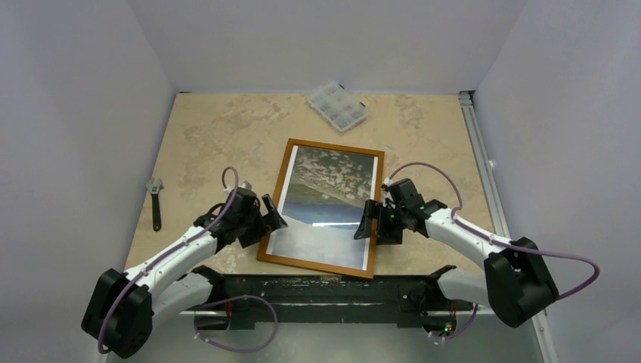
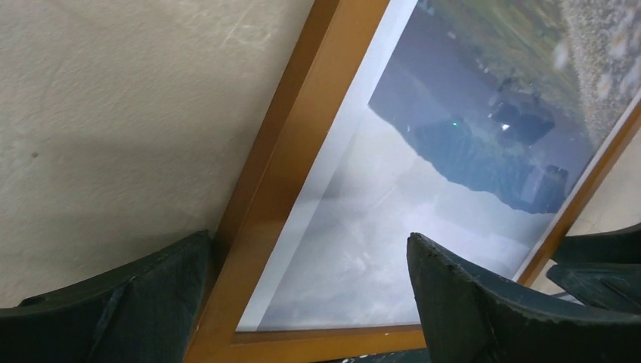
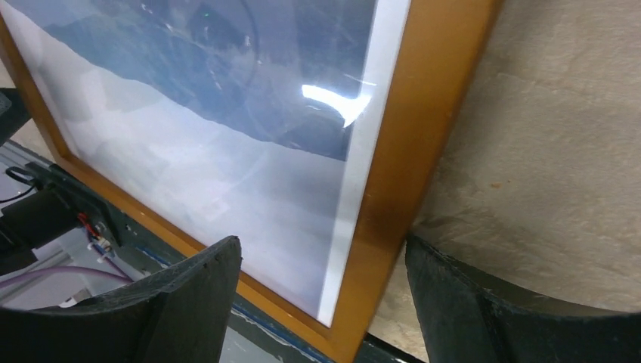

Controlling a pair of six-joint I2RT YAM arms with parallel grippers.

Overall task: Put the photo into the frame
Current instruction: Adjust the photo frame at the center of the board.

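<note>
Left gripper (image 1: pixel 270 214) inspected first: released, jaws spread wide and gripping nothing. I note an adjustable wrench (image 1: pixel 155 203) lying flat on the table (image 1: pixel 219 136), well off to this gripper's left. In the left wrist view the left gripper (image 2: pixel 306 249) sits astride the left rail of the frame (image 2: pixel 280 174). One finger is over bare table outside the rail and the other is over the photo (image 2: pixel 393 227) inside it. I cannot tell whether either fingertip touches the surface beneath it.

Between the two grippers, the frame (image 1: pixel 337 147) lies flat on the table, slightly skewed. The photo (image 1: pixel 329 200) lies inside its rails, picture side up, with the mottled part at the far end, the dark blue band level with both grippers and the pale part nearest the arm bases. Its white border lies just inside the rail on both sides. Whether the print lies above or below the pane, I cannot tell. Beyond the frame, well apart from both grippers, sits a clear plastic compartment box (image 1: pixel 338 105).

Right gripper (image 1: pixel 370 223): likewise released, holding nothing. In the right wrist view the right gripper (image 3: pixel 325 257) is astride the frame's (image 3: pixel 423 136) right rail. Its left finger is over the photo (image 3: pixel 189 151) and its right finger is over bare table. A bright glare spot shows on the glossy surface just ahead of this gripper.
</note>
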